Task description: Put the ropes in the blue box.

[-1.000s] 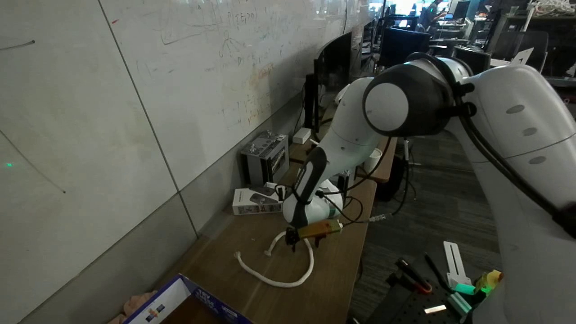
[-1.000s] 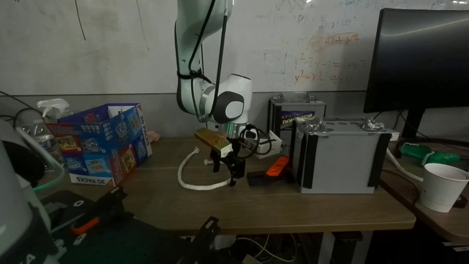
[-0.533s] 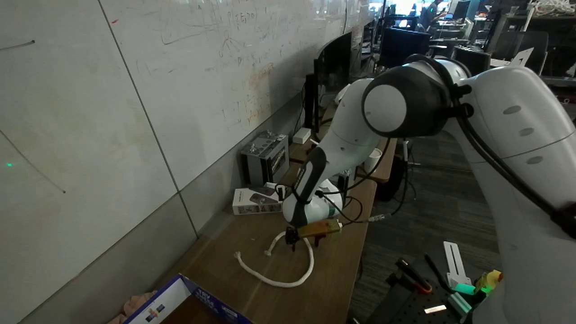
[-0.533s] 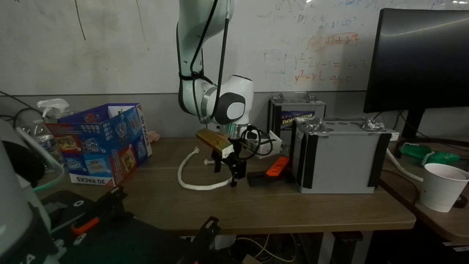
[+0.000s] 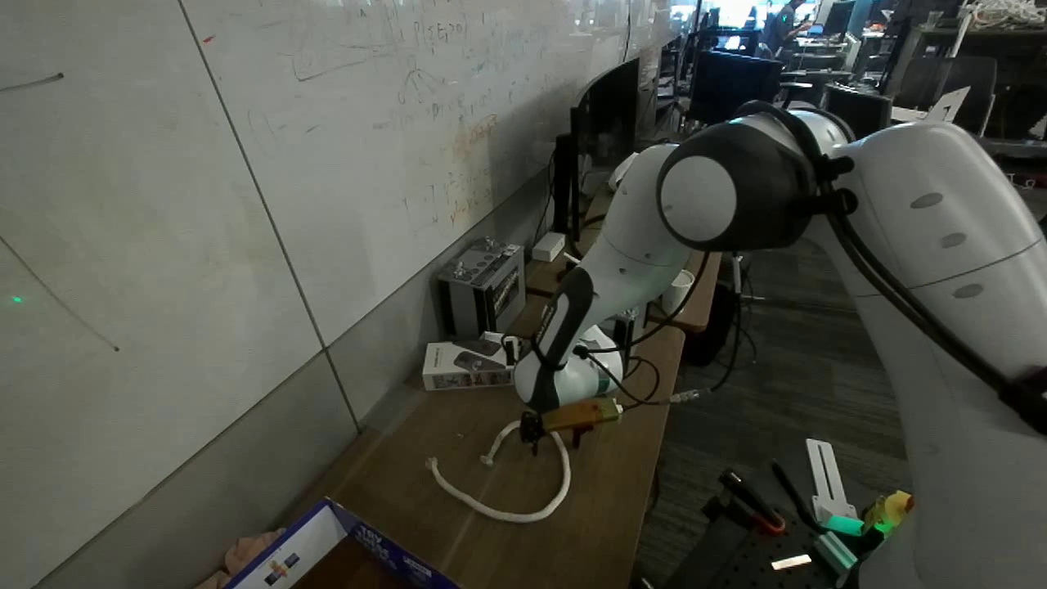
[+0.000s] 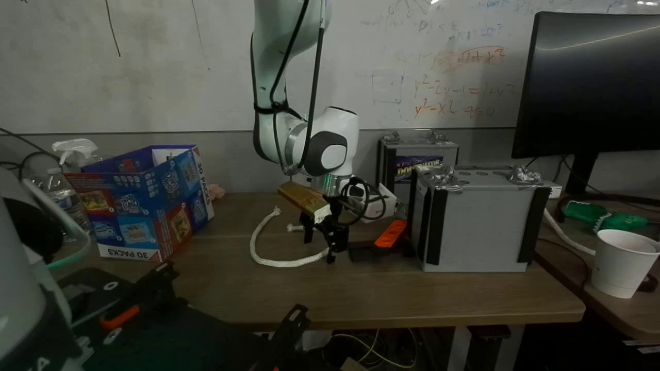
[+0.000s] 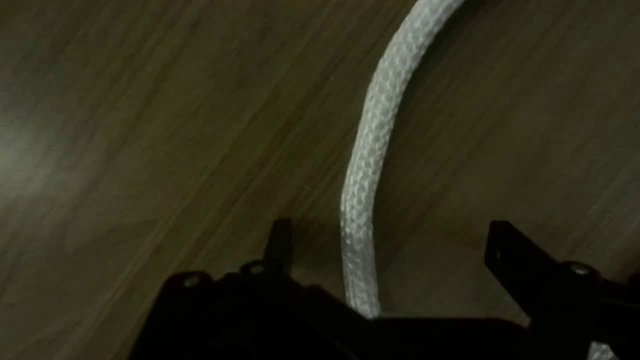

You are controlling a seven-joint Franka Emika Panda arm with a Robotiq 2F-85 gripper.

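One white rope lies in an open loop on the wooden table, in both exterior views (image 5: 523, 517) (image 6: 281, 264). In the wrist view the rope (image 7: 367, 155) runs down between my fingers, nearer the left one. My gripper (image 7: 390, 237) is open, pointing down over the rope, touching neither side of it. It also shows in both exterior views (image 5: 555, 447) (image 6: 318, 251), low over the table. The blue box (image 6: 149, 216) stands open-topped on the table, apart from the gripper; its rim (image 5: 384, 552) shows in an exterior view. Other ropes are out of view.
An orange-red object (image 6: 392, 233) lies beside the gripper. A grey battery-like case (image 6: 479, 221) stands to its right, with another similar case (image 5: 483, 286) and a white carton (image 5: 466, 366) near the wall. A spray bottle (image 6: 75, 149) is behind the box.
The gripper has shifted very slightly, to the right in an exterior view. The rope and the box have not moved.
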